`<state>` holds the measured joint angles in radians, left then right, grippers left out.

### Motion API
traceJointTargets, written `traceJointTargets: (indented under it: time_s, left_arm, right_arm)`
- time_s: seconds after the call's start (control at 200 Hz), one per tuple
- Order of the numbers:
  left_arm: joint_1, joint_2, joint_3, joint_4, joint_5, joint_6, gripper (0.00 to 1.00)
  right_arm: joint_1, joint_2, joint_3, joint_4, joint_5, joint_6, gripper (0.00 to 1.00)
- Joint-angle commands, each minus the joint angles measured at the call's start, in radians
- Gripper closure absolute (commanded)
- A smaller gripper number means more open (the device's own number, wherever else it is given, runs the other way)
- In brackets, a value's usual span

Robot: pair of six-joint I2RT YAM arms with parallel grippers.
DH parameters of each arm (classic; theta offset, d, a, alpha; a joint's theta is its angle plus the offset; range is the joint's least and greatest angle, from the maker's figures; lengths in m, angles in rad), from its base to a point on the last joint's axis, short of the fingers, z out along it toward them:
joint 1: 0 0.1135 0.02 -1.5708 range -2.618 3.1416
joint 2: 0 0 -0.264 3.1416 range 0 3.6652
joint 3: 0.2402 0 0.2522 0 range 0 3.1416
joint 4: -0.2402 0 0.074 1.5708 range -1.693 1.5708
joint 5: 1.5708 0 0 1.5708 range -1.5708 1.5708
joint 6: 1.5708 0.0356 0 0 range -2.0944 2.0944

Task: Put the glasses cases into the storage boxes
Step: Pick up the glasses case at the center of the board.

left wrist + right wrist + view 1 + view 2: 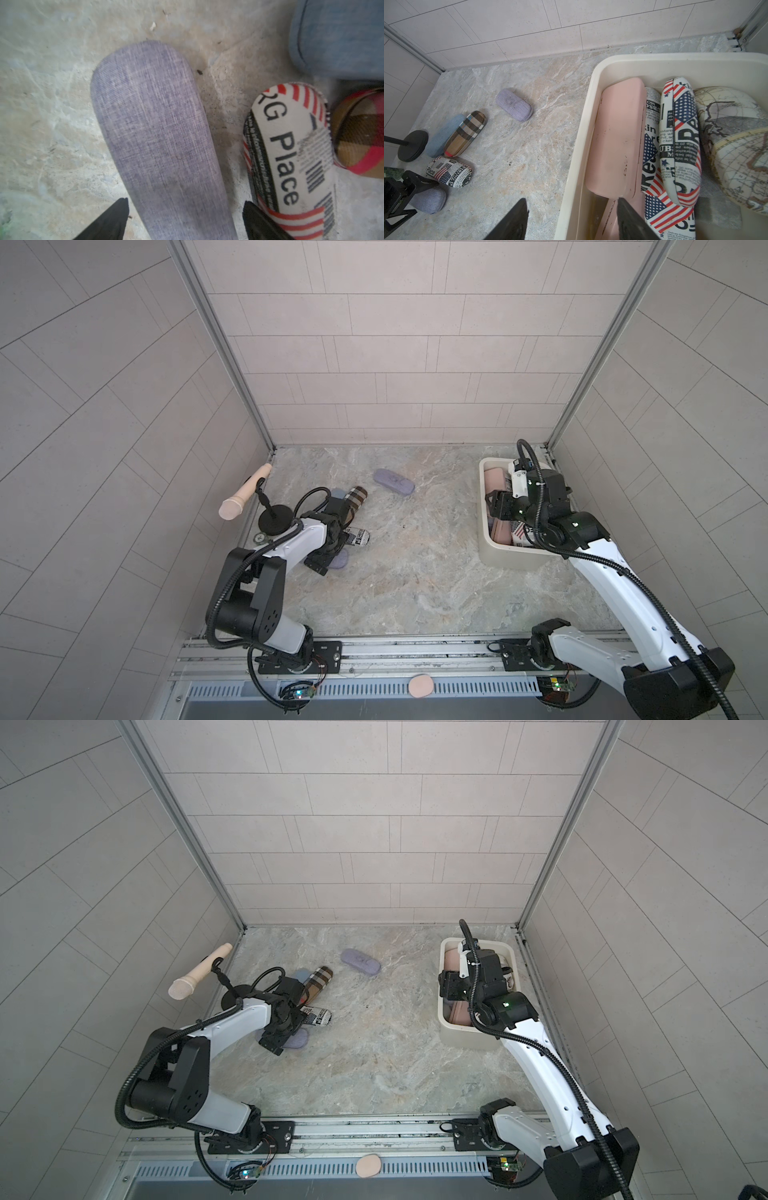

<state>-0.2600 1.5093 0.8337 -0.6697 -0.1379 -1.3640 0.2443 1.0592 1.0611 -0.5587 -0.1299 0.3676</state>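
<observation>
My left gripper (186, 207) is open and straddles a purple-grey fabric glasses case (153, 128) on the floor, with a gap at each fingertip. Beside it lie a newspaper-print case (291, 155), a plaid case (357, 499) and a blue case (337, 492). Another purple case (393, 482) lies apart, farther back. The cream storage box (511, 562) stands at the right and holds a pink case (616, 141), a flag-print case (679, 141) and a map-print case (737, 145). Over the box's left wall my right gripper (572, 200) hangs open and holds nothing.
A pale pink microphone-shaped object (245, 497) on a black round stand (274, 520) sits against the left wall, close behind the left arm. A pink oval item (421, 686) rests on the front rail. Tiled walls enclose three sides.
</observation>
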Motion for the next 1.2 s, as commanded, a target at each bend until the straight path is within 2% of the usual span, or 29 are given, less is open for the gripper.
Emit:
traceJointTargets:
  time_s: [0.0,0.185,0.29,0.425,0.595,0.765,0.845,1.001,1.106,1.196]
  left_arm:
    - [0.005,-0.007,-0.044,0.042,-0.006,-0.037,0.09]
    - [0.004,-0.036,-0.122,0.129,0.004,-0.039,0.20]
    - [0.004,-0.071,-0.177,0.209,0.011,-0.024,0.30]
    - [0.004,-0.110,-0.211,0.233,0.010,-0.001,0.37]
    - [-0.011,-0.219,-0.224,0.176,-0.006,0.034,0.44]
    - [-0.104,-0.380,-0.213,0.007,-0.143,-0.019,0.46]
    - [-0.143,-0.453,-0.214,-0.018,-0.187,-0.025,0.47]
    - [-0.195,-0.490,-0.142,-0.016,-0.229,0.057,0.50]
    - [-0.250,-0.441,-0.038,-0.010,-0.279,0.141,0.51]
    - [-0.333,-0.369,0.063,-0.007,-0.368,0.238,0.51]
  right_arm:
    - [0.011,0.006,0.016,-0.015,0.017,0.002,0.31]
    - [0.011,-0.002,0.025,-0.018,0.023,-0.004,0.31]
    - [0.011,-0.001,0.025,-0.011,-0.002,-0.010,0.40]
    - [0.019,0.002,0.016,0.009,-0.032,-0.003,0.46]
    - [0.024,0.007,0.035,0.006,-0.037,-0.006,0.47]
    - [0.027,0.032,0.043,0.024,-0.030,-0.007,0.50]
    - [0.029,0.040,0.052,0.026,-0.031,-0.010,0.50]
    - [0.028,0.037,0.051,0.026,-0.024,-0.010,0.50]
    - [0.029,0.032,0.029,0.030,-0.023,0.000,0.50]
    - [0.027,0.030,0.022,0.030,-0.019,0.005,0.49]
